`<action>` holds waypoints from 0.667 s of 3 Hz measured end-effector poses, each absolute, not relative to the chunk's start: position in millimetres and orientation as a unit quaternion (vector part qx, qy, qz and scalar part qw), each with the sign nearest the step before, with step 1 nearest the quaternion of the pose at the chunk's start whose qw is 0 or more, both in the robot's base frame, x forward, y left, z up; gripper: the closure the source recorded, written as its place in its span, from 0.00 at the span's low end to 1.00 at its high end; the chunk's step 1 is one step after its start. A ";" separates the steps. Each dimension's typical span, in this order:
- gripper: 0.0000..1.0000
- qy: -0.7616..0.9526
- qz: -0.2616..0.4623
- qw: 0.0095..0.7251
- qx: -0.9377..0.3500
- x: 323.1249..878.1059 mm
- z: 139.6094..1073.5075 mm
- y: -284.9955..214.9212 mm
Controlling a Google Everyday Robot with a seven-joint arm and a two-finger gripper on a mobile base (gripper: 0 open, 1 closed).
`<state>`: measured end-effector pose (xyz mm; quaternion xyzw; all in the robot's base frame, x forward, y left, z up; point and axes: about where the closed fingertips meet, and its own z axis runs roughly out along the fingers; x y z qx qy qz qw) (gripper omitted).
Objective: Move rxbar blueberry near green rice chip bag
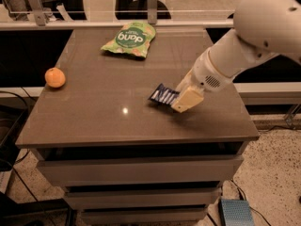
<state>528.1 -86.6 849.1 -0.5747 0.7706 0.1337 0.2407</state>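
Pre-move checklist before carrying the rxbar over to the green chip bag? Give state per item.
1. Gripper at the right end of the rxbar blueberry: ok.
2. Grasp secure: cannot tell.
3. Bar lifted off the table: cannot tell.
4. Green rice chip bag visible, lying near the far edge: ok.
5. Nothing lying between bar and bag: ok; the orange sits off that line.
6. Bar near bag: not ok, well apart.

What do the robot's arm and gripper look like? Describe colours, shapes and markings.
The arm is smooth white: a bulbous rounded joint, then a thick cylinder with a small dotted grille near the wrist. The gripper, low over the front right of the table, is a blocky cream wedge. No cables show.
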 end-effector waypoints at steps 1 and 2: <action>1.00 0.772 0.095 0.275 -0.565 549.8 907.6 -118.0; 1.00 0.772 0.096 0.273 -0.566 549.2 906.4 -117.6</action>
